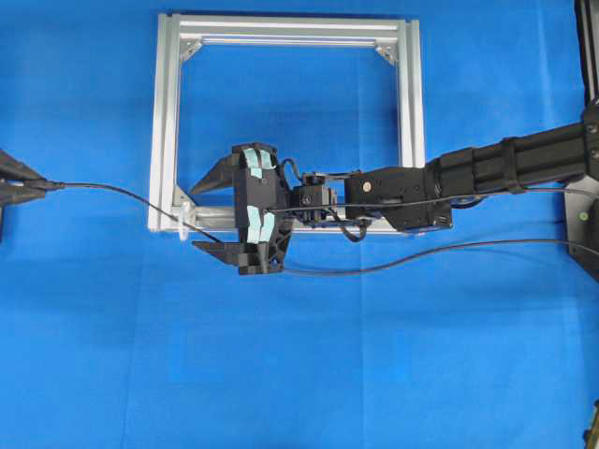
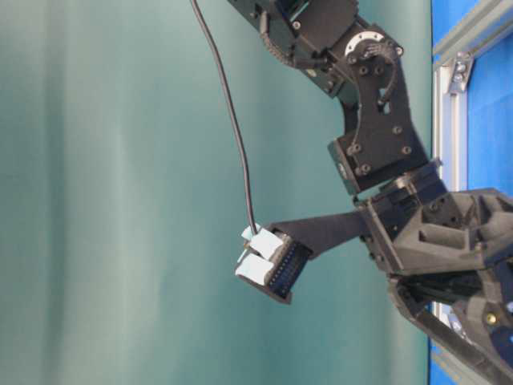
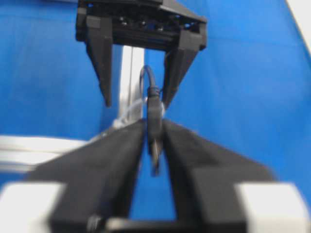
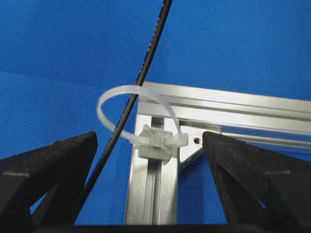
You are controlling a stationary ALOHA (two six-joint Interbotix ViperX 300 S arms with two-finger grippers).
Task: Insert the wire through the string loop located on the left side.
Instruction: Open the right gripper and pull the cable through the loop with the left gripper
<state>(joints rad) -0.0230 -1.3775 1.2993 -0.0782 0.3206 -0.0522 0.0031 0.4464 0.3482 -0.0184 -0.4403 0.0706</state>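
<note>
The wire is thin and black. It runs from the left edge to the string loop at the silver frame's bottom-left corner, then on to the right. In the right wrist view the wire passes through the white loop. My left gripper is shut on the wire's plug, pinched between its fingertips. My right gripper stands open, one finger on each side of the loop's corner, holding nothing.
The right arm reaches across the frame's bottom rail from the right edge. The wire's slack trails over the blue cloth below that arm. The frame's corner bracket sits just beside the loop.
</note>
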